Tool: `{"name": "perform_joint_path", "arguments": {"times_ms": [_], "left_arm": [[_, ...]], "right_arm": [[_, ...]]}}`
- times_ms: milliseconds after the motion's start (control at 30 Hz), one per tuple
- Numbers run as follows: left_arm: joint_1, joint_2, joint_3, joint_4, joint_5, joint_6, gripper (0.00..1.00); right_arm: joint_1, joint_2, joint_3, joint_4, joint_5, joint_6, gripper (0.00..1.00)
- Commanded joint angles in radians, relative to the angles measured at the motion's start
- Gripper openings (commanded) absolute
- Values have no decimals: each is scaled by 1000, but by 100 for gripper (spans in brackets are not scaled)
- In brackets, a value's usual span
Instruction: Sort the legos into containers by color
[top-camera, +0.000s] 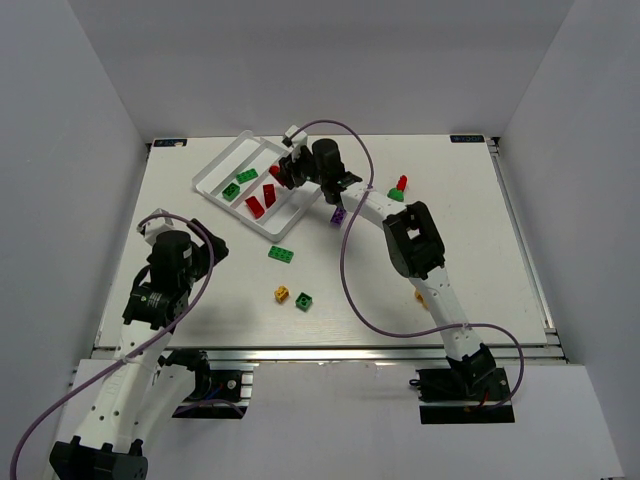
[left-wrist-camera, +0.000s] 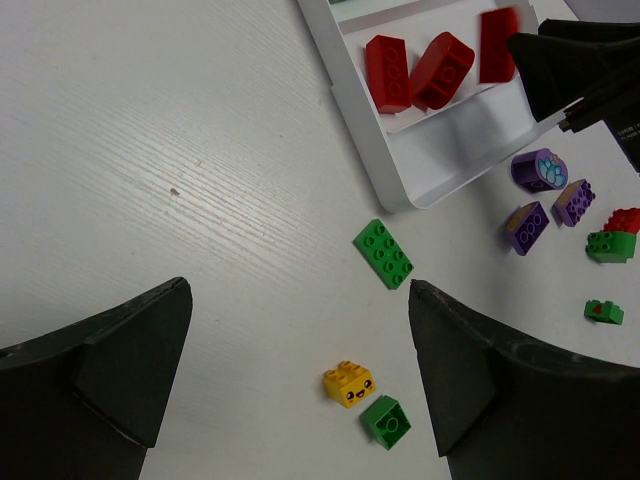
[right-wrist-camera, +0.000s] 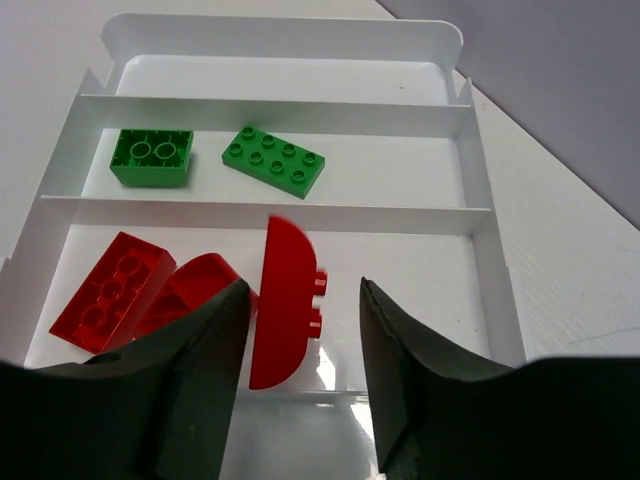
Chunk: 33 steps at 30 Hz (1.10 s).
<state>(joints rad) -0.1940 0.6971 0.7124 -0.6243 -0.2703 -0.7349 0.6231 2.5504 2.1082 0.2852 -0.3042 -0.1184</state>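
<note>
— Right gripper (right-wrist-camera: 302, 283) first: what is it doing?
— It is hanging over the white tray (right-wrist-camera: 285, 28) in the upper left of the overhead view. Its fingers (right-wrist-camera: 190, 380) are standing apart. A curved red brick (right-wrist-camera: 285, 320) is falling between them, its top blurred. A gap is showing between the brick's studs and the finger on the right of the wrist frame, so nothing is being squeezed.
— Which compartment is that brick sitting in?
— None yet; it is falling toward the third from the top of the wrist frame, where two more red bricks (right-wrist-camera: 112, 290) are lying at the lower left. One compartment up, a green block (right-wrist-camera: 152, 157) and a flat green plate (right-wrist-camera: 275, 160) are lying side by side, apart.
— And the left gripper (left-wrist-camera: 297, 290)?
— It is hovering over the table (left-wrist-camera: 150, 120) at the lower left of the overhead view, jaws spread wide, gripping nothing.
— Where are the loose legos lying?
— On the table, in the left wrist frame. A flat green brick (left-wrist-camera: 383, 253) is lying near the tray's corner. A yellow brick (left-wrist-camera: 350, 383) is sitting just beside a small green brick (left-wrist-camera: 385, 420) at the bottom. Toward the right edge, a round purple piece (left-wrist-camera: 540, 170) and two purple bricks (left-wrist-camera: 527, 227) are clustering near a red-on-green pair (left-wrist-camera: 610, 245) and a little green piece (left-wrist-camera: 603, 312).
— Is any writing showing?
— Lettering is too small to tell. The yellow brick is wearing a printed smiling face, and the round purple piece is carrying a pale blue printed pattern.
</note>
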Motion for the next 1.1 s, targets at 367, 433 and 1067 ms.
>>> {"name": "perform_joint_path", "arguments": {"times_ms": [367,433,1067], "left_arm": [[1,-27,19,26,-75,-27,98],[1,-42,18,29,-69,-21,98],[-1,-176,-97,109,52,-179,95]], "right_arm": [[-17,-183,-4,-78,37,-70,89],[-49,-246,12,-243,18,-69,89],[-505,-363,-96,-754,249,313,53]]}}
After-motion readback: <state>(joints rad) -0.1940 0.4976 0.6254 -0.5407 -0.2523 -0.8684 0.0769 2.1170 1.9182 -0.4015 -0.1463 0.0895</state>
